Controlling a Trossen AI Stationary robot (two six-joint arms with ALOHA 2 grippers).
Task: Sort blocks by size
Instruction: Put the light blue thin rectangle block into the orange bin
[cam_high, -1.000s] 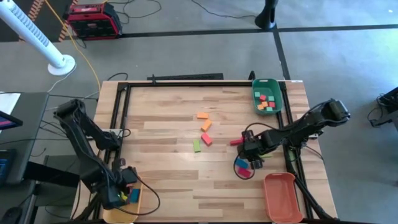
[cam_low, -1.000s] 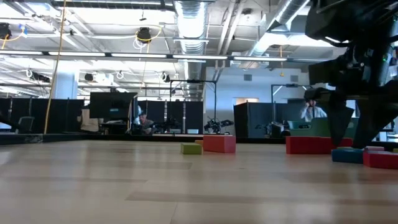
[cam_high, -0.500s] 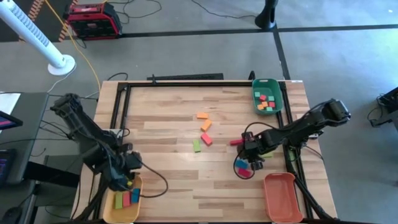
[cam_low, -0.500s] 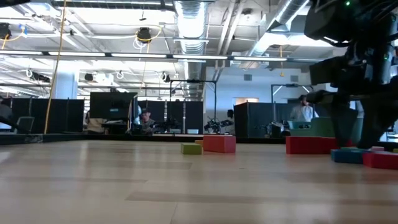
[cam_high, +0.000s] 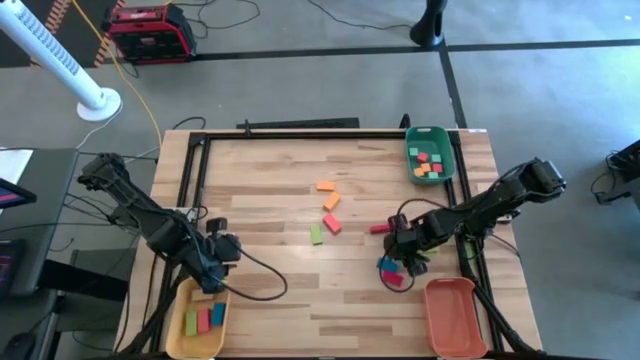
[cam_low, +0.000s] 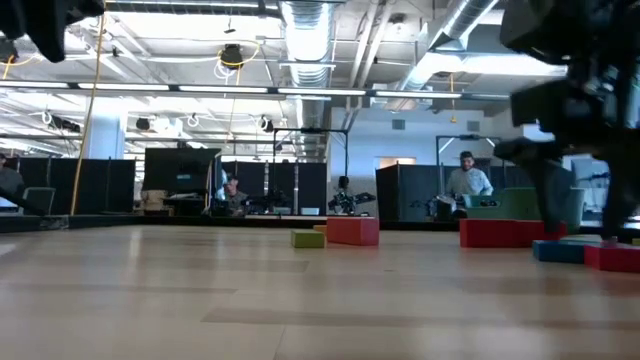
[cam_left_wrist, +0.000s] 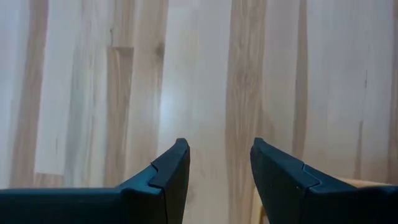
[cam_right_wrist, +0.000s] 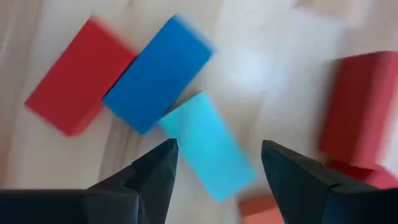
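R gripper (cam_right_wrist: 214, 163) part-open, empty, over light-blue block (cam_right_wrist: 208, 146); L gripper (cam_left_wrist: 219, 163) part-open, empty.

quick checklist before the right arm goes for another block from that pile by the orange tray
1. Right gripper jaws apart with nothing between them: ok.
2. Target under the jaws: the light blue block lies between them on the table, a dark blue block touching its far end: ok, but crowded.
3. Neighbours clear of the jaws: red blocks sit close on both sides, one red block beside the dark blue, another near the other jaw: not ok.
4. Orange tray free to receive: looks empty: ok.
5. Left gripper out of the way, over bare table by the yellow tray: ok.
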